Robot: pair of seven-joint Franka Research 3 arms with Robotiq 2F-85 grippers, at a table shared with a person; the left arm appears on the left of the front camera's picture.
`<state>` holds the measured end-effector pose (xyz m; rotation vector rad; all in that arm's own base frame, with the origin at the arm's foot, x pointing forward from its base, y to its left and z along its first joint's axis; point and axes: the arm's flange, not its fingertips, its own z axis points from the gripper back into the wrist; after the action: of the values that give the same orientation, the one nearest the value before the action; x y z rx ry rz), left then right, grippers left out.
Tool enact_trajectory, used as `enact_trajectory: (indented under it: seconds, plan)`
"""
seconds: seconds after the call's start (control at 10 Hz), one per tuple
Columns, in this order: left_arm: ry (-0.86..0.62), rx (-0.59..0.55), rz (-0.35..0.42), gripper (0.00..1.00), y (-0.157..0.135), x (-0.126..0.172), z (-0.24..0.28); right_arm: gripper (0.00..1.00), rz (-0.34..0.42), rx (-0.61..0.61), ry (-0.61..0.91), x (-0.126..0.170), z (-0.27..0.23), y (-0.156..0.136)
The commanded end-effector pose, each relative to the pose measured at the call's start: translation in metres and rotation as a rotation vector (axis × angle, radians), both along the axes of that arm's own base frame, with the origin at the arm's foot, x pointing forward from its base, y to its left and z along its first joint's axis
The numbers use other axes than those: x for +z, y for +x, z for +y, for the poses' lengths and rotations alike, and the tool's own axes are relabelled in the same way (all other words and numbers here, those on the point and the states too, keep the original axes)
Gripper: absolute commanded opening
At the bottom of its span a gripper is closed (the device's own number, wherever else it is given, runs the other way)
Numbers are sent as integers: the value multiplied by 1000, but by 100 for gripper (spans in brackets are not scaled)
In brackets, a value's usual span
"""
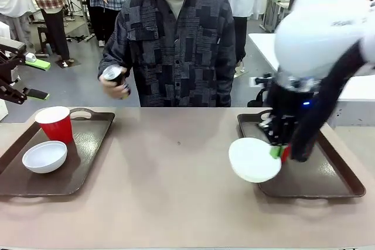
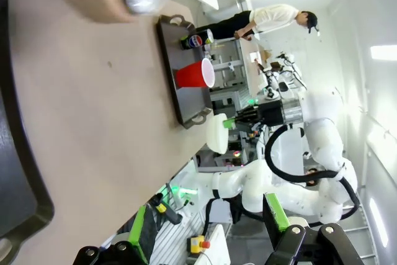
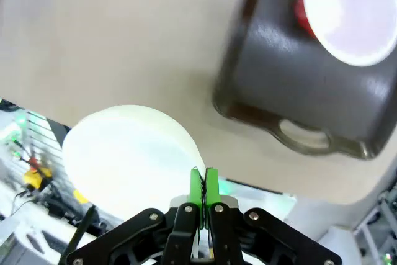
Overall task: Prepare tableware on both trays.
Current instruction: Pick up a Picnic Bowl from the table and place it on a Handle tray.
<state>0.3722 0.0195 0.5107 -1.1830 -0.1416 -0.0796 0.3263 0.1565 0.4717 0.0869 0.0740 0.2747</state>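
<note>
Right claw [image 1: 276, 144] clamped shut, pointing down over the table.

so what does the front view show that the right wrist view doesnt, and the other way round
Front view alone: the left tray holding a red cup and a white bowl, and the person's hand with a soda can. Right wrist view alone: the pale inside of the right tray's cup, and the green pads pressed together on the bowl's rim. Both: the right gripper holding the other white bowl and the right tray.

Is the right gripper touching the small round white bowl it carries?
Touching. Right wrist view: right gripper jaws pinch the small round white bowl by its rim.
</note>
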Motion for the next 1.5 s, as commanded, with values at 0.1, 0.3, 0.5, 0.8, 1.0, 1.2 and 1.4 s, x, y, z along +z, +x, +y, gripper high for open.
enact_trajectory:
  seconds: [0.1,0.3,0.5,0.8,1.0,1.2,1.4]
  plan:
    - [-3,-2,-1,92,-1,1,1,0,54,-24,13,-17,-85,5]
    - [-3,-2,-1,92,-1,1,1,0,60,-53,15,-20,-126,6]
    - [-3,-2,-1,92,-1,1,1,0,65,-79,90,-21,-138,6]
    - [-3,-2,-1,92,-1,1,1,3,66,-86,43,-22,-143,6]
    - [-3,-2,-1,92,-1,1,1,3,47,-229,19,-47,-149,43]
    - [-3,-2,-1,92,-1,1,1,3,88,-331,39,-40,-170,68]
    - [-3,-2,-1,92,-1,1,1,3,88,-396,35,-37,-182,83]
